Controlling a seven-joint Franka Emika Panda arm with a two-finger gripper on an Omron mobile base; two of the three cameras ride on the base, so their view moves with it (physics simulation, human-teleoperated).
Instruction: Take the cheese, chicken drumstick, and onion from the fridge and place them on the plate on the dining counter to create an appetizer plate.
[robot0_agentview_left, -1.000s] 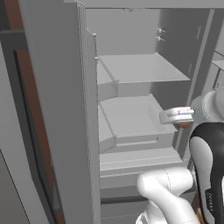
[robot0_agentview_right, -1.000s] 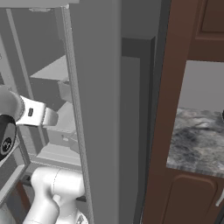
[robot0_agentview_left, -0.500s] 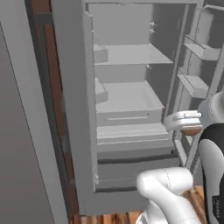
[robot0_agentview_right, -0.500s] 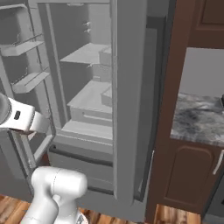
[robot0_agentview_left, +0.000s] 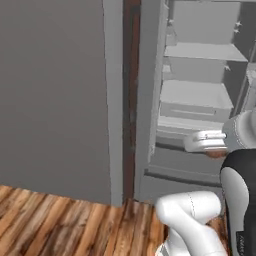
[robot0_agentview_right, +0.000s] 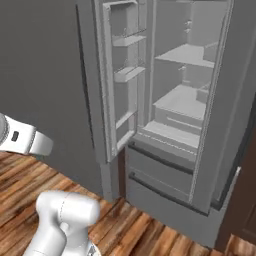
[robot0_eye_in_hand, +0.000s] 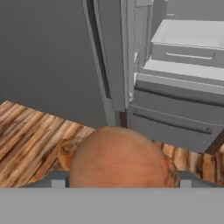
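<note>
A round tan-orange onion sits large and close in the hand view, and my gripper is shut on it from both sides. In the left base view the white hand hangs in front of the fridge's lower drawers, with a sliver of the onion showing under it. The grey fridge stands with its doors open, and its pale shelves look bare. The hand view looks past the onion at the fridge's drawer fronts.
An open fridge door with racks juts toward me left of the compartment. A broad grey panel stands at the left. Wooden floor lies in front of the fridge. A dark brown cabinet edge runs beside the fridge.
The whole picture has shifted: the base has backed away from the fridge and the wooden floor has come into view. The grip on the onion is unchanged.
</note>
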